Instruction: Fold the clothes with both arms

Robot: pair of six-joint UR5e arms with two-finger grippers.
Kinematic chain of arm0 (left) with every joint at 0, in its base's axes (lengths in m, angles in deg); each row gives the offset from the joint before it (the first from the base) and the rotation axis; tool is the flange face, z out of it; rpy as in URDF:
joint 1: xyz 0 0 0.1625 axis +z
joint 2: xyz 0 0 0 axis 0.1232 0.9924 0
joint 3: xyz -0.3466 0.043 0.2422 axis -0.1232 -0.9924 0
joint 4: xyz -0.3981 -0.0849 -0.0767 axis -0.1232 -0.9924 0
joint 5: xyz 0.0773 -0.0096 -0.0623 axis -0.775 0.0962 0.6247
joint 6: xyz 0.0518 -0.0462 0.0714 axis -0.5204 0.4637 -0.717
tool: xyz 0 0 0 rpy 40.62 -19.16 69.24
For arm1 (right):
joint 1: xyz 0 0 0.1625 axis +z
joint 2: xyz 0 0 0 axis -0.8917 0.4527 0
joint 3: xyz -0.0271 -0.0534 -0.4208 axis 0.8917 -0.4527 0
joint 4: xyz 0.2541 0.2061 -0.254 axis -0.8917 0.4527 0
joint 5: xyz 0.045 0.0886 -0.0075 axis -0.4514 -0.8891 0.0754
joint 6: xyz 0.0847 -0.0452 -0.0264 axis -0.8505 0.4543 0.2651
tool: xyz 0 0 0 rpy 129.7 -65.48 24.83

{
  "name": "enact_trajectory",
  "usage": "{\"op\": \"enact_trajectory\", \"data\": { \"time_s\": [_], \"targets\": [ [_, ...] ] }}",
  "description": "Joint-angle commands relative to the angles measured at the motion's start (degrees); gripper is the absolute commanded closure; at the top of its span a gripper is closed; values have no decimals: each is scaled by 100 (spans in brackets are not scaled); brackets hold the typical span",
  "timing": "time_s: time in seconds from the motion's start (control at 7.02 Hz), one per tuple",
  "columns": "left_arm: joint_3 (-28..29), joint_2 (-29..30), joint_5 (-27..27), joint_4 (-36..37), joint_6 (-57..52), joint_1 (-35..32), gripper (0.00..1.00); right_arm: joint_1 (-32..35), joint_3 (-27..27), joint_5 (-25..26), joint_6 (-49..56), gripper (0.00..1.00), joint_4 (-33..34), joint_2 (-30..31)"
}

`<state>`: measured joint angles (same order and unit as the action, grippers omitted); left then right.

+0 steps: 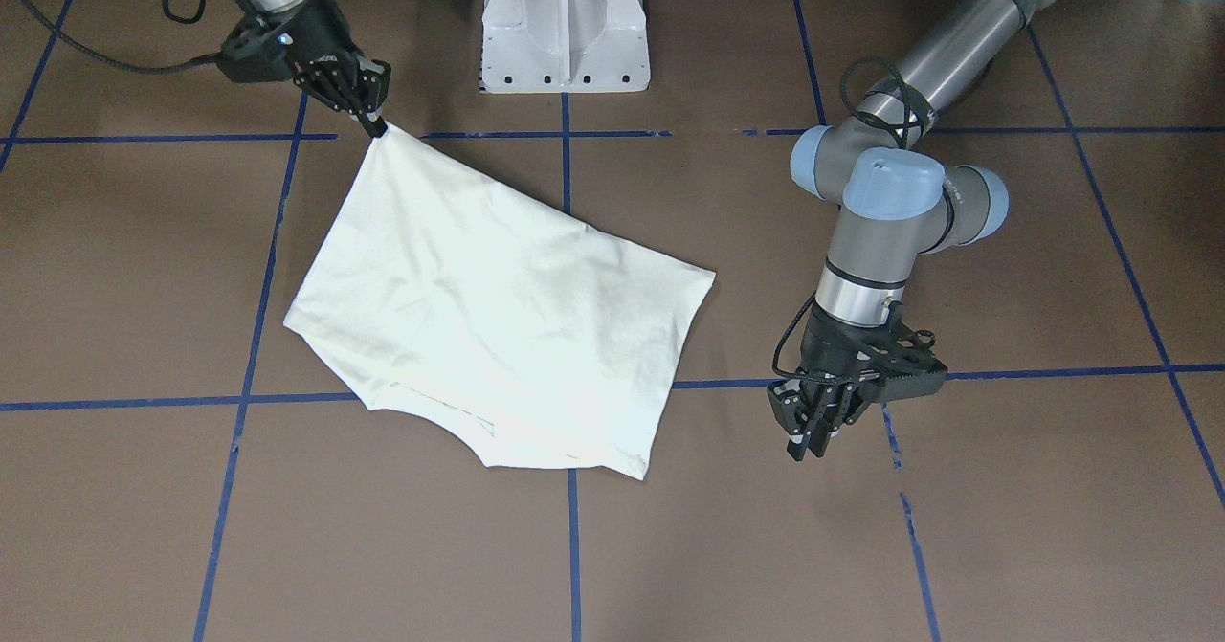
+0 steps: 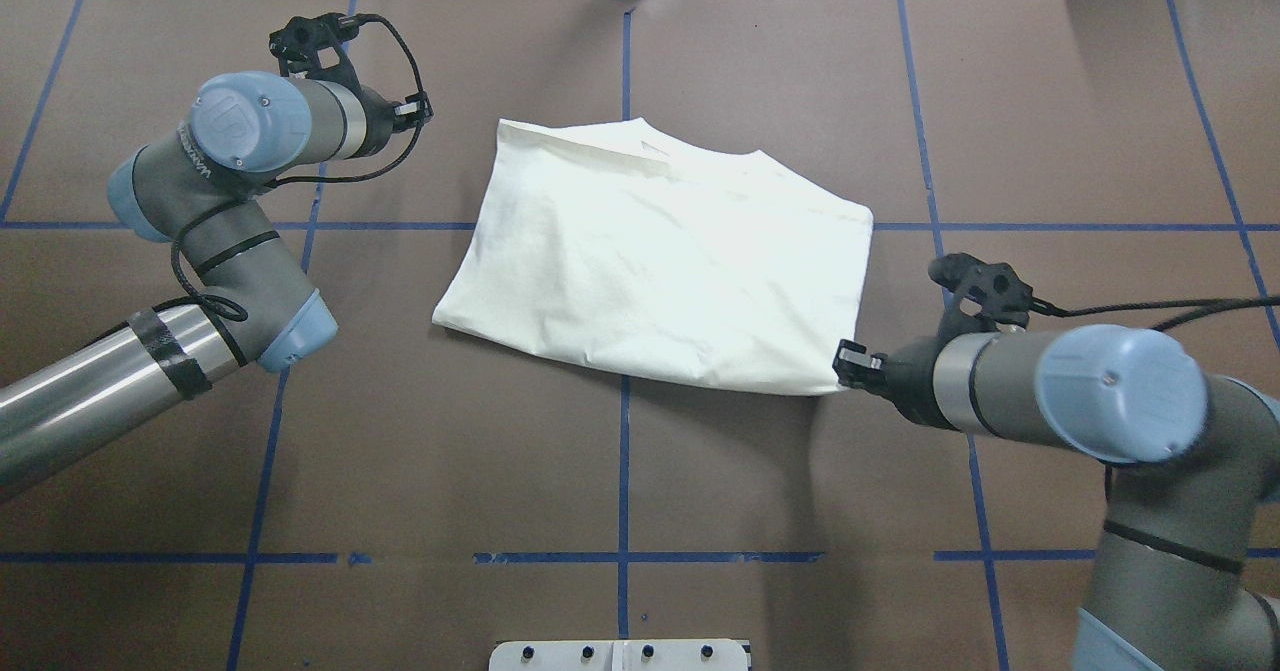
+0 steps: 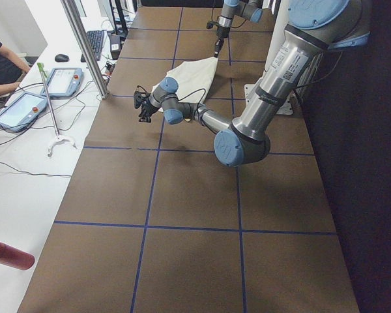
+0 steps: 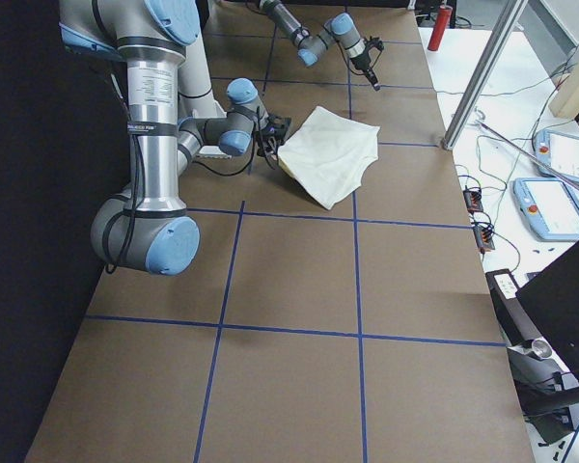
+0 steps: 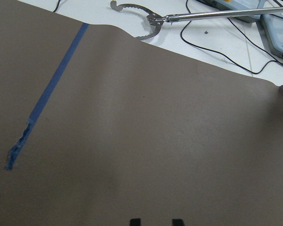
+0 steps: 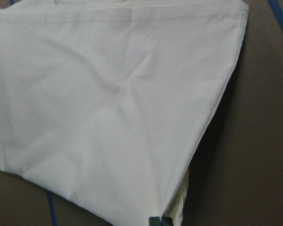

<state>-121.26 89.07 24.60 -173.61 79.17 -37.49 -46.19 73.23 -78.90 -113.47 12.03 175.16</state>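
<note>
The cream-white shirt (image 1: 498, 317) lies folded on the brown table with a plain side up; no print shows. My right gripper (image 1: 375, 125) is shut on the shirt's corner nearest the robot base, and that corner is pulled into a point. In the right wrist view the shirt (image 6: 108, 108) fills the frame, and the right gripper (image 6: 160, 220) pinches its edge at the bottom. My left gripper (image 1: 813, 436) hovers over bare table, apart from the shirt's other side. In the left wrist view its fingertips (image 5: 134, 221) stand slightly apart with nothing between them.
The white pedestal base (image 1: 565, 25) stands at the robot's side of the table. Blue tape lines grid the brown surface. A metal grabber tool (image 5: 146, 21) and cables lie on the white bench past the table's left end, with tablets (image 3: 19, 107) and a person (image 3: 0, 59).
</note>
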Motion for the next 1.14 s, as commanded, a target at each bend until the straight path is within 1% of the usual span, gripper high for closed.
{"op": "enact_trajectory", "data": {
  "time_s": [0.0, 0.14, 0.28, 0.43, 0.57, 0.71, 0.85, 1.0],
  "targets": [
    [-608, -57, 93, 64, 19, 18, 61, -1235, 492, -112, -113, 100, 2, 483],
    [-1257, -449, 703, 65, 254, 140, 60, -1694, 466, -43, -140, 20, 2, 457],
    [-1612, -540, 1300, 82, 918, 193, 60, -1681, 466, 79, -192, 0, -7, 440],
    [-1885, -680, 1402, 82, 1403, 437, 59, -1594, 466, 472, -254, 0, -7, 422],
    [-2297, -1039, 1403, 91, 1843, 866, 59, -1297, 483, 955, -324, 0, -7, 396],
    [-2310, -1094, 1360, 187, 2361, 1401, 57, -894, 379, 1238, -316, 0, -16, 256],
    [-2344, -982, 1359, 840, 2435, 1615, 55, -376, 160, 1232, -290, 0, -16, -24],
    [-2336, -955, 1350, 1073, 2445, 1731, 52, -136, -86, 1232, -263, 0, -16, -227]
  ]
}}
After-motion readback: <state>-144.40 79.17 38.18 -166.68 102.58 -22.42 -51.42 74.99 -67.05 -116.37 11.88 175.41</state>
